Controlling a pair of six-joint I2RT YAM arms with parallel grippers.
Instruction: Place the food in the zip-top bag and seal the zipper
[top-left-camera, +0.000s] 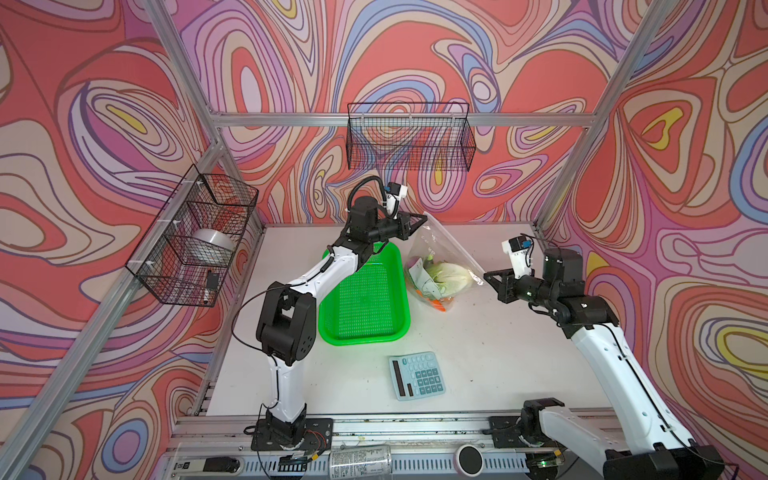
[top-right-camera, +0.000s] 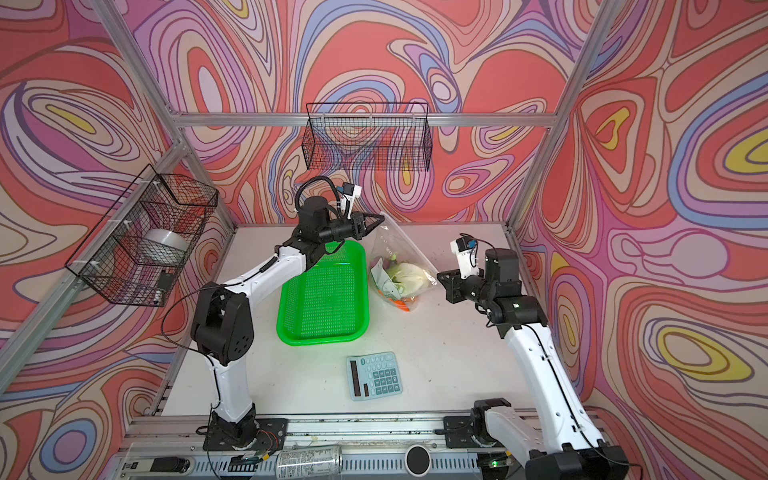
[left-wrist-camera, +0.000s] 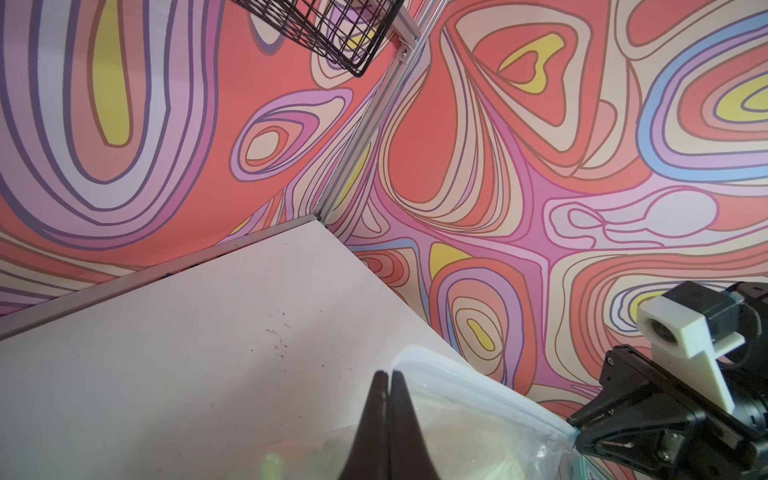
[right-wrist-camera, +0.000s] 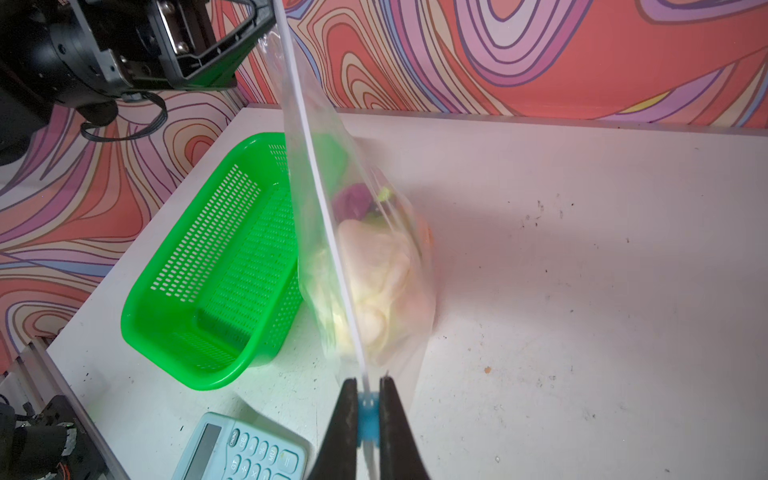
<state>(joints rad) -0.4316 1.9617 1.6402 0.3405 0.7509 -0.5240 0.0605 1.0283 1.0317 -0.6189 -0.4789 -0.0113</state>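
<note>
Zipper taut between two pinches
Left gripper pinched the zip-top bag at its raised corner; right gripper clamped the slider tab. Food sat inside, bag bottom on the table beside the green basket. Uneven pulling could slip the corner or jam the slider.

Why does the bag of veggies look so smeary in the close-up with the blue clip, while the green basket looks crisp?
Right wrist view: the zip-top bag and the food inside are smeared, the right gripper soft, too near the lens; the green basket is sharp. Left wrist view: the left gripper is soft too.
</note>
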